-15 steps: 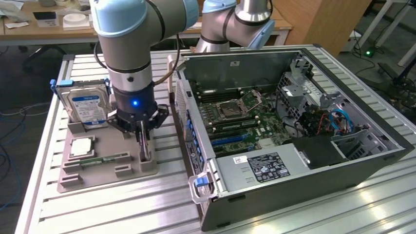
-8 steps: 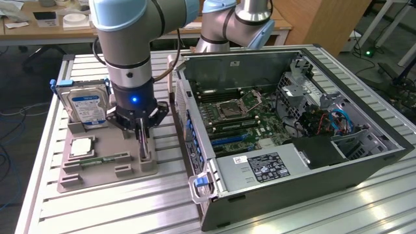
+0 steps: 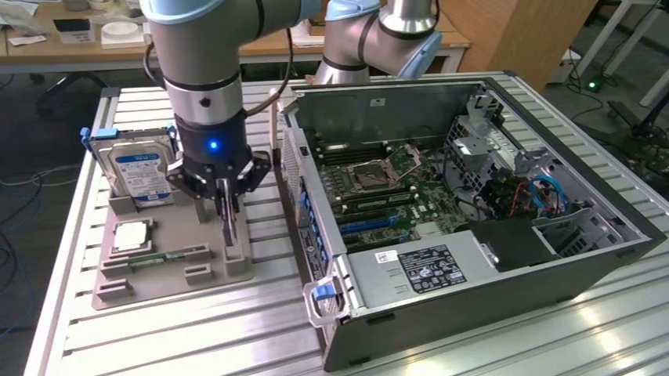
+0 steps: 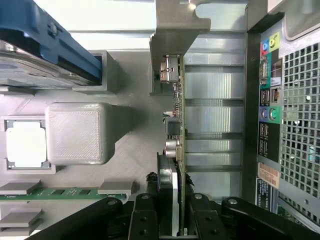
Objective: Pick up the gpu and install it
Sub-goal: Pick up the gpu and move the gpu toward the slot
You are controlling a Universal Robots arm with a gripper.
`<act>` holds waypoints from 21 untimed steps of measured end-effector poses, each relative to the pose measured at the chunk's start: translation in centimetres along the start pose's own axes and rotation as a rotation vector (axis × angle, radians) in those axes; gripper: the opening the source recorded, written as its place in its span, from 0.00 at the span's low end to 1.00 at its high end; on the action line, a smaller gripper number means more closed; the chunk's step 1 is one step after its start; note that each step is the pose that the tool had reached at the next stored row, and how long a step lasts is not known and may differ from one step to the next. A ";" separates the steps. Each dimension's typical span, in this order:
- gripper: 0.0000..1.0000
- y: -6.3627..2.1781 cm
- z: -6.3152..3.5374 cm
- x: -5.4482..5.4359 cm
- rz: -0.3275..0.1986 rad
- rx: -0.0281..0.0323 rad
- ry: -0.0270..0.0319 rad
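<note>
Exterior view: black two-finger gripper (image 3: 227, 213) points straight down over a grey plastic holder tray (image 3: 157, 283) on the slatted aluminium table (image 3: 157, 341). Its fingers (image 3: 221, 200) are drawn part-way in, pinching the top edge of the gpu (image 3: 230, 233). That thin dark card hangs on edge just above a slot along the tray's edge nearest the open black computer case (image 3: 502, 301), with its lower edge clear of the slot. Wrist view gives the card edge-on, pale silver bracket (image 4: 175, 30) at one end, finger bases cut off by the frame. Blue-labelled silver hard drive (image 3: 141, 168) stands at a tray corner on the side away from the case.
</note>
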State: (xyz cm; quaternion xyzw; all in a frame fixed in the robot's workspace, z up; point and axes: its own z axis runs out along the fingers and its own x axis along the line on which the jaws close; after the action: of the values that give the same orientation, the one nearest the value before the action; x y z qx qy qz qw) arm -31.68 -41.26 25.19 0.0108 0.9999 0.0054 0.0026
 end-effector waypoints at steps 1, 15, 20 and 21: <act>0.28 0.00 -0.32 0.0 0.000 0.0000 0.0000; 0.28 0.03 -2.70 0.0 0.000 -0.0005 0.0000; 0.28 0.02 -2.81 0.0 0.000 -0.0002 0.0001; 0.28 0.03 -2.88 0.0 0.000 -0.0004 -0.0001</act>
State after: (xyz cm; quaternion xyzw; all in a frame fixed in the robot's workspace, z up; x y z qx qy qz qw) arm -31.69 -41.26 28.07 0.0108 0.9999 0.0055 0.0026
